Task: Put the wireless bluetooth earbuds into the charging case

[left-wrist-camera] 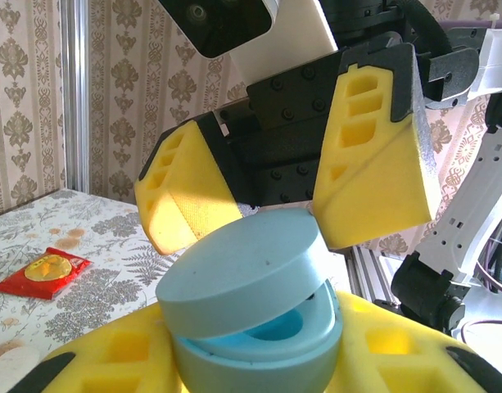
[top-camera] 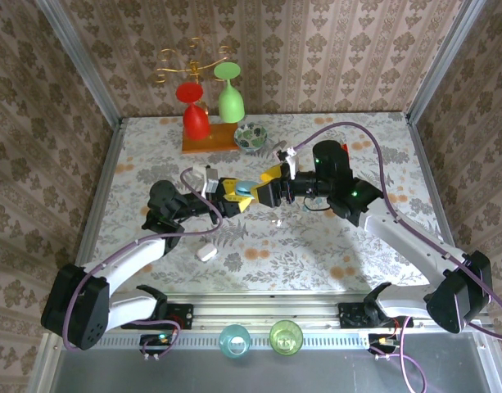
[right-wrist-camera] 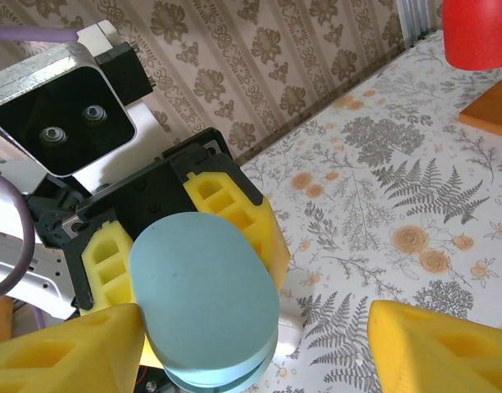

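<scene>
Your top cam looks down over the table (top-camera: 316, 246); both wrist cams face each other, close on the blue case (left-wrist-camera: 242, 278)

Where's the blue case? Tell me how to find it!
Find the flowery table and look just above its middle. The blue case is pinched in the left claw, with its lid a little open. It's light blue and held up in the air, while the white case lies on the table.
</scene>
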Tool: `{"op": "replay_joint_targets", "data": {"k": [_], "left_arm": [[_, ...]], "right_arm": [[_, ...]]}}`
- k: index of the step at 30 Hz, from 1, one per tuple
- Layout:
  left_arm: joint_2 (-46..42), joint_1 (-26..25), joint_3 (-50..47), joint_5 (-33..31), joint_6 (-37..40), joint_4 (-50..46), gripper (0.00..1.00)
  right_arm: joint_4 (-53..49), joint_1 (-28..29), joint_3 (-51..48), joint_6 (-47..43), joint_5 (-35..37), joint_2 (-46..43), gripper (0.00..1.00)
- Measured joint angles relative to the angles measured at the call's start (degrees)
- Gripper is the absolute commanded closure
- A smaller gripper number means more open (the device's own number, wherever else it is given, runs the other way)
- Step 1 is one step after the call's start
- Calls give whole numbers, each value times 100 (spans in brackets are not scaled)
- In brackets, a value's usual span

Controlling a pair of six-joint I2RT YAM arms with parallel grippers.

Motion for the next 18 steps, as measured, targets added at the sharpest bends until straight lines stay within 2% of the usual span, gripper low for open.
{"op": "replay_joint_targets", "data": {"k": [14,18], "left_arm": [[50,-7,0,229,-146,-2,78],[133,-11,7,310,-258,92,78]], "right_arm": [[44,-15,181,-369,326,0,36],[142,-33,149,-706,330,-2,41]]}}
